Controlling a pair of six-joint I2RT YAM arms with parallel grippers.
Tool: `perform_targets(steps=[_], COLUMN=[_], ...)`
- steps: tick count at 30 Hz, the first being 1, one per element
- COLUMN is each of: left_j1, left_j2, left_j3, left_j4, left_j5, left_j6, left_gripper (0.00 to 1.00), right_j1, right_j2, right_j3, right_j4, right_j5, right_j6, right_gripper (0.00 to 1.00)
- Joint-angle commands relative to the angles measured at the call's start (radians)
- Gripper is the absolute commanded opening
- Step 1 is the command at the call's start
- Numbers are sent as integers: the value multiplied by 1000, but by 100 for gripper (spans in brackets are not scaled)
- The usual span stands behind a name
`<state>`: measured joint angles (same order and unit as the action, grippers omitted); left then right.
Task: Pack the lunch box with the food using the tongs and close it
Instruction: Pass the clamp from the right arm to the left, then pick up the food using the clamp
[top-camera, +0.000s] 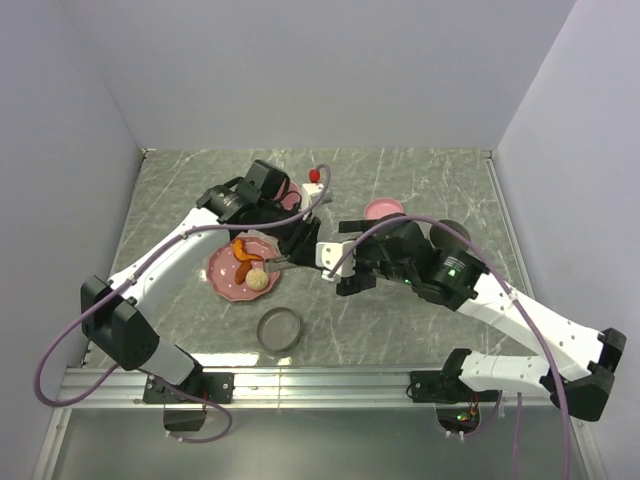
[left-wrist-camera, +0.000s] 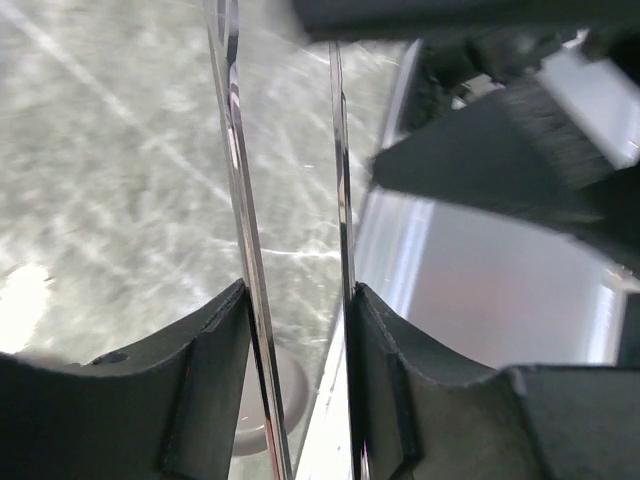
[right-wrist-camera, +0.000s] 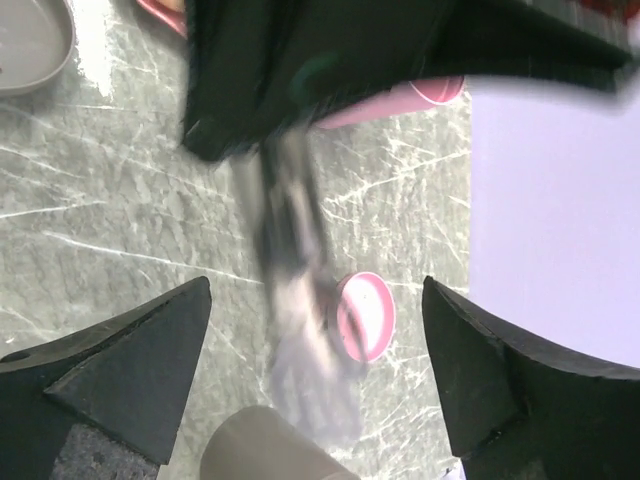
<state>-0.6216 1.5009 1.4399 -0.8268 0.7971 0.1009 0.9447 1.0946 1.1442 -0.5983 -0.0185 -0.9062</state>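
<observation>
Long silvery tongs (left-wrist-camera: 235, 150) run up between the fingers of my left gripper (left-wrist-camera: 297, 290), which is shut on their two arms. In the top view that gripper (top-camera: 298, 240) hangs just right of the pink dotted plate (top-camera: 222, 285). On the plate lie the orange-red strip (top-camera: 240, 254) and the pale beige ball (top-camera: 258, 280). My right gripper (top-camera: 335, 268) faces the left one from the right, its jaws open wide. In its wrist view the blurred tongs (right-wrist-camera: 295, 250) pass between the jaws of this gripper (right-wrist-camera: 315, 290) without touching them. A pink container (top-camera: 291, 197), perhaps the lunch box, is half hidden behind the left arm.
A grey ring-shaped dish (top-camera: 279, 330) sits near the front edge. A small pink round piece (top-camera: 384, 209) lies at the back right, also visible under the right wrist (right-wrist-camera: 365, 315). A red-topped item (top-camera: 314, 175) stands behind the pink container. Walls close the table on three sides.
</observation>
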Motion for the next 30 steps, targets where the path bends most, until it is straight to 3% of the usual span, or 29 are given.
perform_targets(steps=[1, 8, 18, 23, 30], left_j1=[25, 31, 91, 109, 164], left_j2=[-85, -227, -465, -582, -705], left_j3=[10, -84, -272, -338, -438], left_j4=[28, -35, -156, -231, -279], left_j5=[-67, -265, -453, -558, -637], left_j6=[17, 137, 298, 322, 323], left_gripper=[48, 47, 52, 56, 58], right_j1=[8, 0, -202, -299, -334], right_j2=[-68, -208, -260, -274, -271], right_j3=[25, 5, 3, -15, -15], right_j4=[-20, -35, -70, -83, -96], right_j5=[-3, -29, -162, -228, -261], right_j6=[33, 168, 360, 447, 472], right_gripper=[93, 100, 100, 100, 100])
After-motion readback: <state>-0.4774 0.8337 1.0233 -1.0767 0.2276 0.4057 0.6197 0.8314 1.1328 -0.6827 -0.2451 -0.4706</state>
